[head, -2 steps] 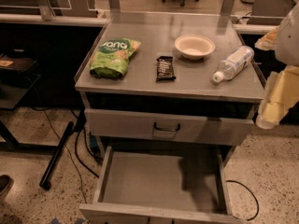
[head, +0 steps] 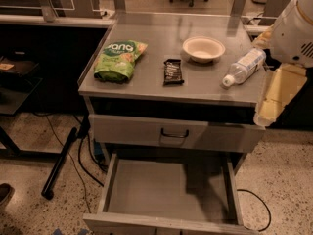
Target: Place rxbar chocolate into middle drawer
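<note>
The rxbar chocolate [head: 173, 71], a small dark wrapper with white lettering, lies flat on the grey cabinet top [head: 146, 84] near its middle. The middle drawer [head: 110, 182] is pulled out at the bottom of the view, and its flat grey floor is bare. My gripper [head: 274, 96], cream-coloured, hangs off the right edge of the cabinet top below the white arm [head: 293, 31]. It is to the right of the bar, apart from it, and holds nothing that I can see.
A green crinkled snack bag [head: 119, 59] lies left of the bar. A white bowl [head: 203, 48] sits behind it on the right, and a clear water bottle [head: 243, 66] lies close to my gripper. A closed drawer front with a black handle [head: 174, 132] sits above the open drawer. Cables lie on the floor at the left.
My gripper and arm have shifted slightly left, toward the cabinet's right edge. The things on the cabinet top have not moved.
</note>
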`<state>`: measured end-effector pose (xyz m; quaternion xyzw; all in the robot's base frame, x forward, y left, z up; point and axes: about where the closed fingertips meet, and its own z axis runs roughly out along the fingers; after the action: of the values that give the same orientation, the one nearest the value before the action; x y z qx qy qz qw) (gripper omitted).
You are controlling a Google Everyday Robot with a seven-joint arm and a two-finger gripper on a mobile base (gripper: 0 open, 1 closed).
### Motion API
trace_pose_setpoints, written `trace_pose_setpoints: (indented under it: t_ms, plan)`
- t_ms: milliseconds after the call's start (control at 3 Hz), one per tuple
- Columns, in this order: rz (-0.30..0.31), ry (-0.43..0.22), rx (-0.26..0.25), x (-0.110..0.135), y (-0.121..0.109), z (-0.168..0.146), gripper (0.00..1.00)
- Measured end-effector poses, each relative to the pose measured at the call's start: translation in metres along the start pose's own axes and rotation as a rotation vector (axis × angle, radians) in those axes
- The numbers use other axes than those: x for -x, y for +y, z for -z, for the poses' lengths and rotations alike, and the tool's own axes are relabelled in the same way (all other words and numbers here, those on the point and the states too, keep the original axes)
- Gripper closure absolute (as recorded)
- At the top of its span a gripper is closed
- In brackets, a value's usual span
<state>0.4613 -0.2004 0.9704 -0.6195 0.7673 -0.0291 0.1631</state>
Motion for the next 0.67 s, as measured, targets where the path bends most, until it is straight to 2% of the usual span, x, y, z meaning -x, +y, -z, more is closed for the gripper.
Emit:
trace_pose_setpoints:
  t_ms: [333,667]
  plan:
    - [0.007,-0.009,-0.014,0.007,-0.003,-0.009,0.0]
    - [0.032,-0.029,-0.018,0.027,-0.029,-0.034,0.0]
